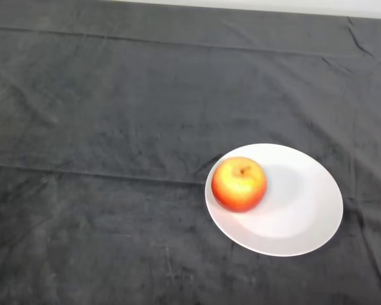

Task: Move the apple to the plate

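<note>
Head view: a red-and-yellow apple (239, 184) sat stem-up on the left part of a white plate (305, 216), right of centre in the lower frame, on a table draped in dark cloth (101, 127) with creases crossing it.

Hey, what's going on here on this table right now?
Nothing is being handled at this moment. An apple, red and yellow with its stem end up, sits on a white plate, on the plate's left part near the rim. The plate rests on a table under a dark cloth, toward the right side of the view. No part of the robot shows. As things lie, the apple is already on the plate.
</note>
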Motion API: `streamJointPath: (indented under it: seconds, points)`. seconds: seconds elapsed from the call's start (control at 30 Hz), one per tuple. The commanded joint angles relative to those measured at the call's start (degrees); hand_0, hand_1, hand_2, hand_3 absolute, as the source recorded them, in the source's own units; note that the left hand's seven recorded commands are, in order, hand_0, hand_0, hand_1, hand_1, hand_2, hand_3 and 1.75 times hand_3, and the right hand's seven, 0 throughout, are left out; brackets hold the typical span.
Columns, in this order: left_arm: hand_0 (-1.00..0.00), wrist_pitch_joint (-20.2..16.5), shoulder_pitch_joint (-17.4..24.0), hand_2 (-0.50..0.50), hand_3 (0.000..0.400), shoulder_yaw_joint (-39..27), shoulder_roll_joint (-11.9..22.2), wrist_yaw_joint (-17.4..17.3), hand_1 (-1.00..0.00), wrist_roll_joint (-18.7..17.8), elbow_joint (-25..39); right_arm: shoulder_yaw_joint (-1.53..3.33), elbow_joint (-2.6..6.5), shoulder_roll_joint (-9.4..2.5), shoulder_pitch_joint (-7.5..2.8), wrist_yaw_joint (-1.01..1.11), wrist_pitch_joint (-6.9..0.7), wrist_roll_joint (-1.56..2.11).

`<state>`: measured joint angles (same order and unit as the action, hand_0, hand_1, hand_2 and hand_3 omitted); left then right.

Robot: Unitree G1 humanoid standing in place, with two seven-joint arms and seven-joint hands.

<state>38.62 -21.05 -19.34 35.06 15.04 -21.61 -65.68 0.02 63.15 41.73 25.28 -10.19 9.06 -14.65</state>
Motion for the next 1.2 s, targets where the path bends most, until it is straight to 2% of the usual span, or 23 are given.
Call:
streamJointPath:
  seconds: [0.03, 0.43, 1.2]
  points:
    - [0.0, -0.99, 0.72, 0.0, 0.0, -1.42, 2.3, 0.56, 0.0, -1.02, -0.92, 2.12, 3.46, -1.43, -5.39, 0.51, -1.54, -1.47]
    - [0.0, -2.02, 0.09, 0.0, 0.0, -5.84, 0.93, -0.49, 0.0, -3.74, 0.31, 2.12, 3.49, -1.43, -5.37, 0.51, -1.54, -1.47]
    - [0.0, -2.53, -0.63, 0.0, 0.0, -9.35, -0.19, -3.56, 0.0, -4.07, 1.87, 2.12, 3.48, -1.43, -5.38, 0.51, -1.53, -1.47]
